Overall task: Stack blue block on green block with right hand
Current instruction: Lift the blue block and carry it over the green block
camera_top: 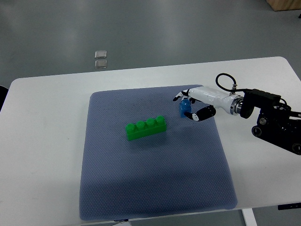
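The right arm reached in from the picture's right edge, its black jointed forearm lying low over the white worktop [42,103] and ending in a white-shelled wrist section with a cable looping above it. From there the right robot hand [193,106] extended leftward over the upper right part of the blue-grey mat [141,188], roughly level with the surface, palm turned toward the mat's middle.

The robot hand was pinching the blue block [185,108]. Its fingers [181,95] curved over the block's far side, their white and black tips showing just past its top, while the dark thumb [202,114] curled in from the near side, pressing against the block's lower right. The block stood upright between them, its studded top pointing away from the camera's base; whether it was touching the mat or raised slightly above it could not be told from this view.

The green block [146,128], a long brick with four studs in a row, lay on the mat near its centre, tilted so its right end sat a little farther up the picture. It was just to the lower left of the blue block, close but apart from it and from the robot hand.

Two small grey squares [100,59] sat on the floor beyond the worktop's far edge.
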`<action>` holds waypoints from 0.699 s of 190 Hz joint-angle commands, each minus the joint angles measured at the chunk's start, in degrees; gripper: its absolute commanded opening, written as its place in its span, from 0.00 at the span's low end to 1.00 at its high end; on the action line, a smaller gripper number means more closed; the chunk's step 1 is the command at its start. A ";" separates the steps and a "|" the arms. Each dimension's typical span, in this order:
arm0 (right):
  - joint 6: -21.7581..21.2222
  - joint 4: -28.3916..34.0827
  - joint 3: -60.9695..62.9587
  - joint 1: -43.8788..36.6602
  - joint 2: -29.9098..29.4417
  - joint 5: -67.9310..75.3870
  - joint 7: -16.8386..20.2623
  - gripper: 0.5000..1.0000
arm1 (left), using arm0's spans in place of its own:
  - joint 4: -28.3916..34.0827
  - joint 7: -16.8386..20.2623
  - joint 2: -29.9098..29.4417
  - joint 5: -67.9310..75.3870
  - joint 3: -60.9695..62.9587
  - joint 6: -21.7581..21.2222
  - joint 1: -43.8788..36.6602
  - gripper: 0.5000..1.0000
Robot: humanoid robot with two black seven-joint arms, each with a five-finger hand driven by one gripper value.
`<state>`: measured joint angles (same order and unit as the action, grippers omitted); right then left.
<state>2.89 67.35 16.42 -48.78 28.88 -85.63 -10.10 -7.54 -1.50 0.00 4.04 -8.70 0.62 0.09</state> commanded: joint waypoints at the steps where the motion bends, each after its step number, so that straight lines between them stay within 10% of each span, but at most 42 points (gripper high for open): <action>1: 0.02 2.17 0.02 -1.31 -0.32 -0.15 -0.01 0.10 | -0.01 0.00 0.00 0.00 0.00 0.00 0.00 1.00; 133: 0.02 4.90 -3.59 -5.88 -6.03 -2.88 1.40 0.09 | -0.01 0.00 0.00 0.00 0.00 0.09 0.00 1.00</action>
<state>2.87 72.61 12.92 -54.63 23.63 -88.46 -9.07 -7.55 -1.50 0.00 4.04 -8.70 0.62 0.09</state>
